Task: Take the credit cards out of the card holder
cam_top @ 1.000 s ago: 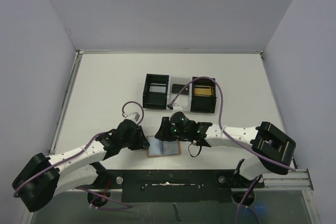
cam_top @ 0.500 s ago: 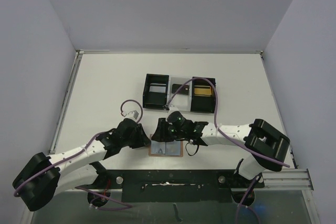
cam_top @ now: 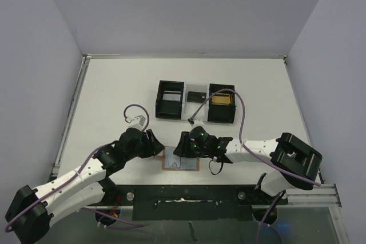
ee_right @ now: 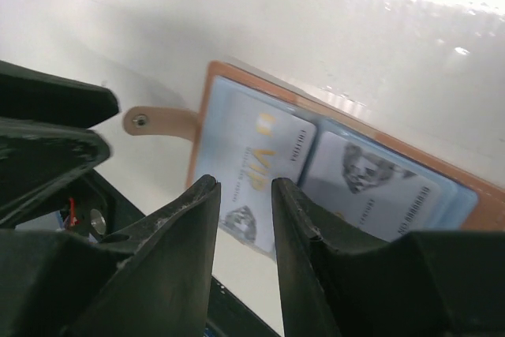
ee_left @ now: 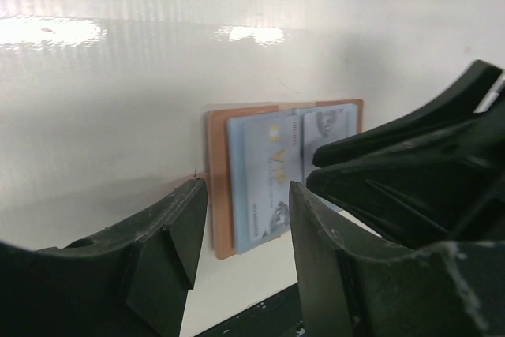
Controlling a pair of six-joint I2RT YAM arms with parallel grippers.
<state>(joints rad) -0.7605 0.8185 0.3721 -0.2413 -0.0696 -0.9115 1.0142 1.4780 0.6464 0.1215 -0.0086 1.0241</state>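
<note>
Hovering at the open card holder [cam_top: 173, 165], both arms meet at the near edge of the surface [cam_top: 114, 95]. The holder lies flat, lining up, its side tab [ee_right: 158, 121] pointing toward the left arm.

State of the left pincer [ee_left: 246, 191]: released, fingers well parted, the holder's tan edge showing in the gap, nothing gripped. State of the right pincer [ee_right: 245, 183]: fingers parted by a narrow gap, nothing between them, poised over the panel printed "VIP". Contact with the leather cannot be confirmed for either.

Both inner panels are light blue, one lettered "VIP", both bearing a diamond motif; they read as cards in the pockets. No black or gold edge shows in them.

Location of the credit cards: the black card [cam_top: 196, 96] lies in the white middle of the tray [cam_top: 170, 112], well apart from the holder. The gold card [cam_top: 222, 100] lies in the right compartment. The left compartment [cam_top: 170, 94] shows a pale grey floor, possibly the silver-grey card; too small to confirm.

Assessment: extraction is not yet complete; cards still sit in the pockets. The next move calls for emptying the pockets. One pincer should pin the tan border while the other pinches a card's free edge and draws it along the pocket opening.
</note>
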